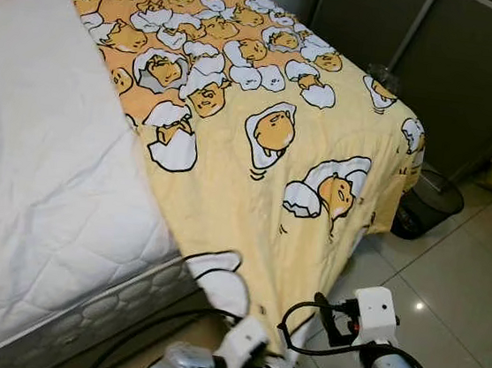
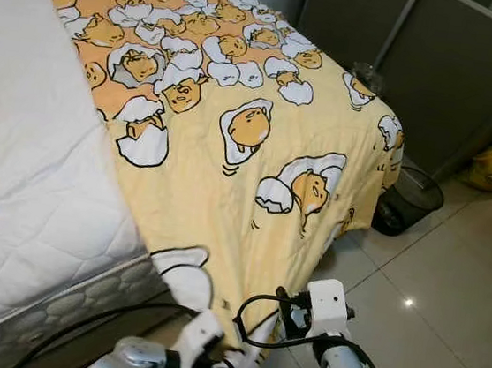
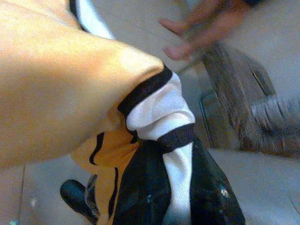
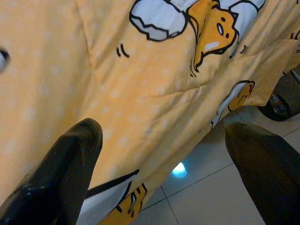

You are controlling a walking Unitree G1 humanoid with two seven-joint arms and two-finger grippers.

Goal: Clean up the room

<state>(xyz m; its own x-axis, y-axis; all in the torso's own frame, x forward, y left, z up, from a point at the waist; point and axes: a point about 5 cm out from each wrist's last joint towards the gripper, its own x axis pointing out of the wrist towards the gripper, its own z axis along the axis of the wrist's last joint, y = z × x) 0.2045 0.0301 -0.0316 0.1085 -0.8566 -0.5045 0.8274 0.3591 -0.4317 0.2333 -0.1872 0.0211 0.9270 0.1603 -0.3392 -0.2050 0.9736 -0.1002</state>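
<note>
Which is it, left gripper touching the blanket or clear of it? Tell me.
Touching. In the left wrist view the left gripper has its black fingers closed on a bunched fold of the blanket, cloth pinched between them.

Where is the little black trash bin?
In the left eye view, the trash bin stands on the tiled floor on the robot's right, tucked against the far corner of the bed under the hanging yellow blanket.

Home bedroom; white quilted mattress (image 1: 42,179), cartoon-egg blanket (image 1: 268,142), tiled floor (image 1: 457,279), wastebasket (image 1: 426,203)

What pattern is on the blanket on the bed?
Yellow-orange blanket with cartoon egg characters, clearest in the left eye view.
</note>
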